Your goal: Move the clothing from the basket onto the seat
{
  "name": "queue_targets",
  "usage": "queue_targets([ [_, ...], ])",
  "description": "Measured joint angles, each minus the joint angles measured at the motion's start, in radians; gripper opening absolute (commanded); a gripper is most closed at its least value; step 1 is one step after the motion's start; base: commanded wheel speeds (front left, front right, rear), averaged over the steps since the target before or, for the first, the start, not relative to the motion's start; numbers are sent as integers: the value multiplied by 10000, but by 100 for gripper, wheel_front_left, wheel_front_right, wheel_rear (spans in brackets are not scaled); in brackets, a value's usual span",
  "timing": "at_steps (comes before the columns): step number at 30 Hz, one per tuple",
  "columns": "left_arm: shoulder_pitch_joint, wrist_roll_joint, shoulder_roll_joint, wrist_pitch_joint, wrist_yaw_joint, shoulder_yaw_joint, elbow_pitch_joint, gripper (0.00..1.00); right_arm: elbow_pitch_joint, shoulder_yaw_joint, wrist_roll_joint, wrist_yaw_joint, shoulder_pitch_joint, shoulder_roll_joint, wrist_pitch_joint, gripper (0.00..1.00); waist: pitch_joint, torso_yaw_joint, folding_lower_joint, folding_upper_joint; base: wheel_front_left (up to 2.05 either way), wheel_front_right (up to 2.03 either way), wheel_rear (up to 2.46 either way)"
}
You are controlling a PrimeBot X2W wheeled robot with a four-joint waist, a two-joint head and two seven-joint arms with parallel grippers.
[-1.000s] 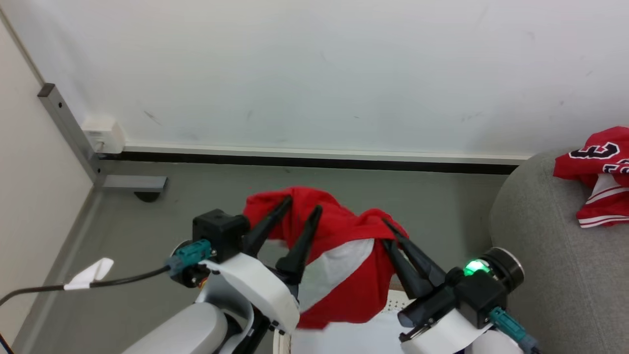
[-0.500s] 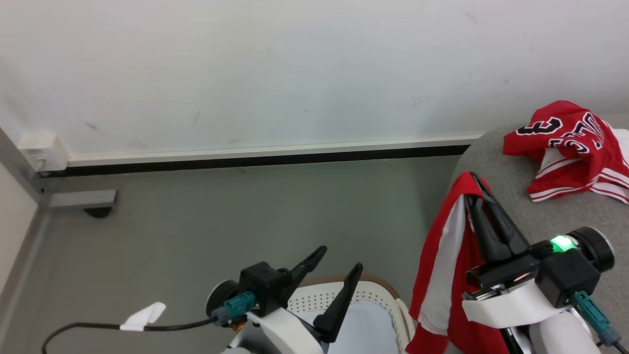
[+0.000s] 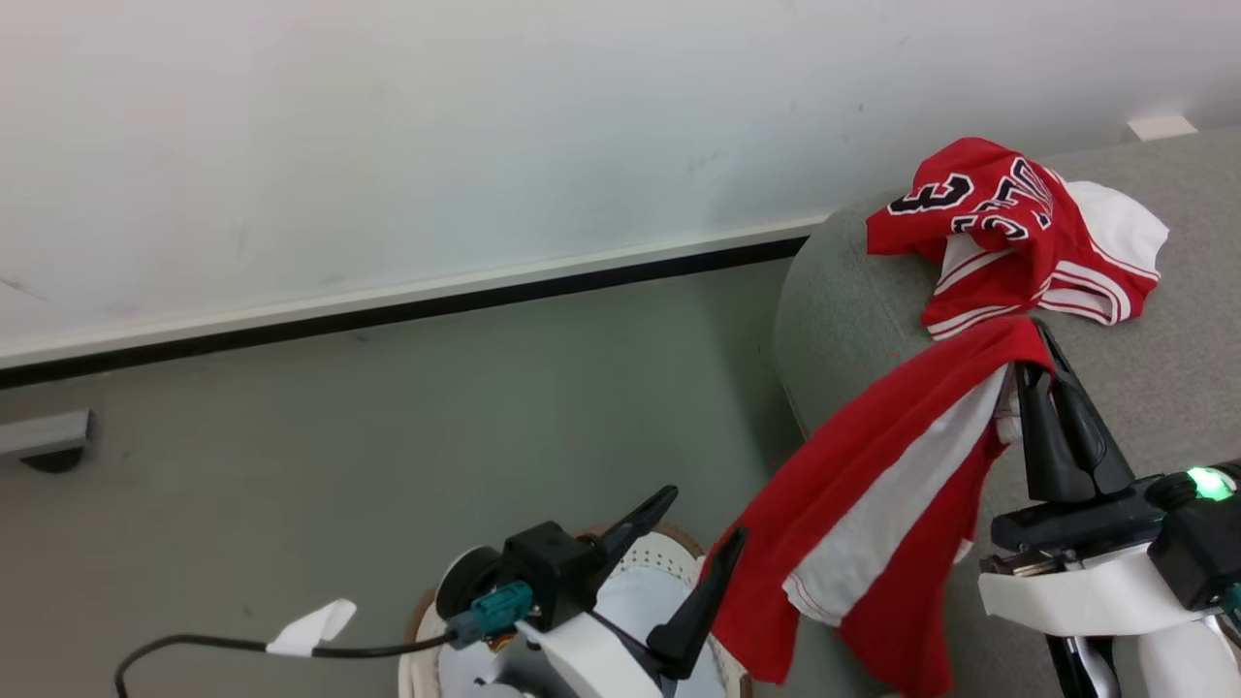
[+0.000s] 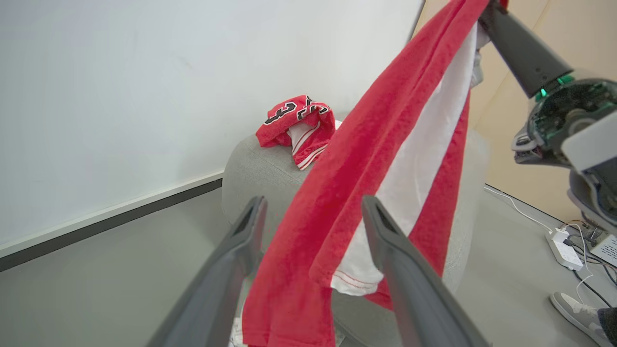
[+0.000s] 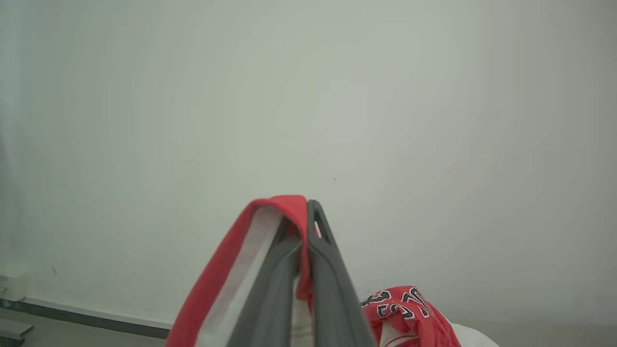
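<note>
Only writing I can read: a black, white-edged "3" on the crumpled jersey point(image 3: 1008, 233) lying on top of the grey seat point(image 3: 853, 310). The letters next to it are folded up, so no luck there. That makes two red jerseys total. The hanging jersey point(image 3: 873, 485) is pinched at its top fold in my right jaws, clamped tight, and trails down past the seat's rounded edge toward the basket point(image 3: 664, 557). Can't tell if it touches the seat. My left jaws are spread wide, gripping nothing. One basket, mostly hidden behind my left arm and cut off, with a pale cloth point(image 3: 630, 606) inside.
</note>
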Motion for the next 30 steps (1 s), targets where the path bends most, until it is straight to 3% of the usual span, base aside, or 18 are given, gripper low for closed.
queue_targets([
  [9,-972,575,199,205,-215,-115,-506,100,163,-1214,663,0,-1355,186,82,0,1385,-146,1,0,0,0,0],
  [17,-1982,1083,784,366,-476,77,-1135,100,1310,-3026,537,0,-5419,203,849,0,3222,105,3,0,0,0,0],
  [24,-2369,1170,1087,297,-558,336,-1409,100,3062,-5906,-627,0,-9665,-1043,1942,0,4551,539,4,0,0,0,0],
  [30,-2523,1170,1375,268,-529,581,-1630,100,4002,-8025,-2786,-2,-11493,-1868,2343,0,5321,951,3,0,0,0,0],
])
